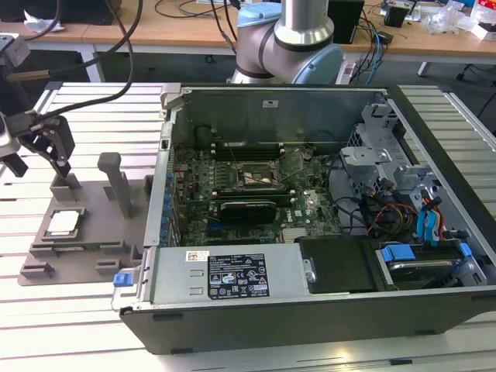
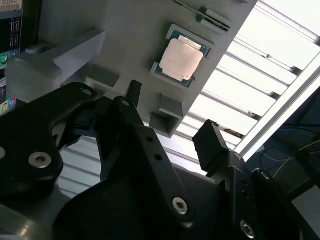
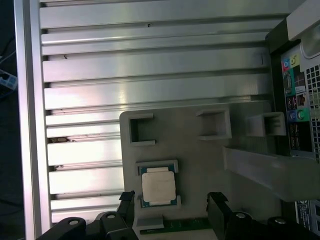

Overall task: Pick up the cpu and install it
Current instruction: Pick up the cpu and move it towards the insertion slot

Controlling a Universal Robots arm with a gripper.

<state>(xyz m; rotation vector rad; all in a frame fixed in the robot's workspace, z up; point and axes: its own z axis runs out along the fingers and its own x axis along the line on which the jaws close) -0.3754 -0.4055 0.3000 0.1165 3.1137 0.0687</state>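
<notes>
Pincer: the pincer (image 1: 37, 167) hung at the exterior view's far left, above the far-left corner of the grey tray. Its two black fingers (image 3: 216, 204) stood wide apart and had hold of nothing.
Cpu: the cpu (image 1: 64, 223) lay flat in its square recess on the tray, silver top plate up, below the pincer and clear of it. In both wrist views it (image 2: 180, 58) (image 3: 158, 186) sat beyond the fingertips, untouched, not yet picked up.
Tray: the grey tray (image 1: 101, 229) rested on the counter just beside the computer case's left wall. It carried raised posts and small open-sided pockets (image 3: 215, 124) around the cpu's recess.
Counter: the counter (image 1: 93, 318) was a slatted pale metal surface that ran under both tray and case.
Computer case: the open computer case (image 1: 310, 319) lay on its side right of the tray, its green board exposed.
Socket: the dark square socket (image 1: 260, 178) sat near the middle of the board, well apart from the cpu.
Arm: the arm's grey and pale blue base (image 1: 291, 43) stood at the far side, behind the case.
Drive bays: metal bays with blue clips (image 1: 403, 254) and coloured cables filled the case's right end.
</notes>
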